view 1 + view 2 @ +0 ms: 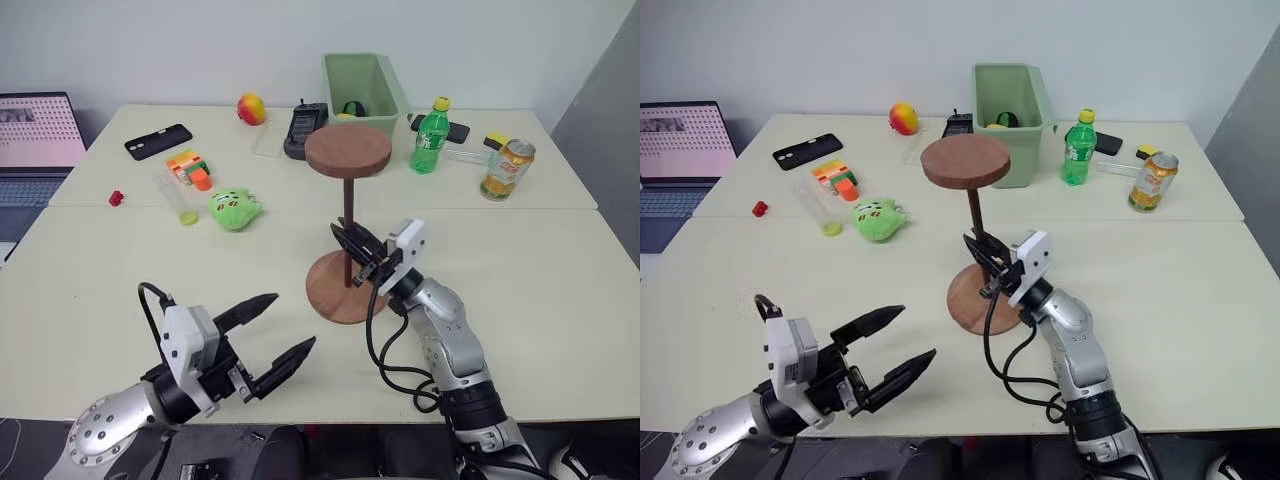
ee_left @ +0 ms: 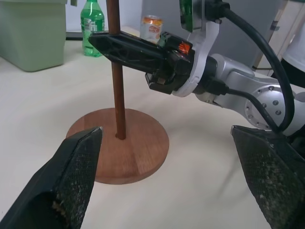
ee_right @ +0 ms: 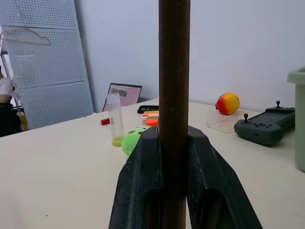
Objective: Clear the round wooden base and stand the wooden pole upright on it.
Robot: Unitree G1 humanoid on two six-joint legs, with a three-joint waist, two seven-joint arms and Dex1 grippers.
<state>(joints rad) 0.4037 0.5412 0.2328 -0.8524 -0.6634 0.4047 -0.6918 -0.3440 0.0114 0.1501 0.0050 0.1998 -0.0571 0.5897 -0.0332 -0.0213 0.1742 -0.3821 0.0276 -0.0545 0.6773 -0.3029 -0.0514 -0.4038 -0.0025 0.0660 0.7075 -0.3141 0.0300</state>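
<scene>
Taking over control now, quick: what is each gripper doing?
Left gripper: open, empty.
Right gripper: shut on the wooden pole.

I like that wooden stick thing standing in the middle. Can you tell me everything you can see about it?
The wooden pole is a thin, dark-brown rod with a reddish-brown round disc fixed on its top end. It stands upright, its bottom end set at the centre of the round wooden base, a flat, lighter orange-brown disc lying on the table. The right pincer is shut on the rod partway up, one black finger on each side. Nothing else touches it; the left pincer hangs open nearby.
</scene>
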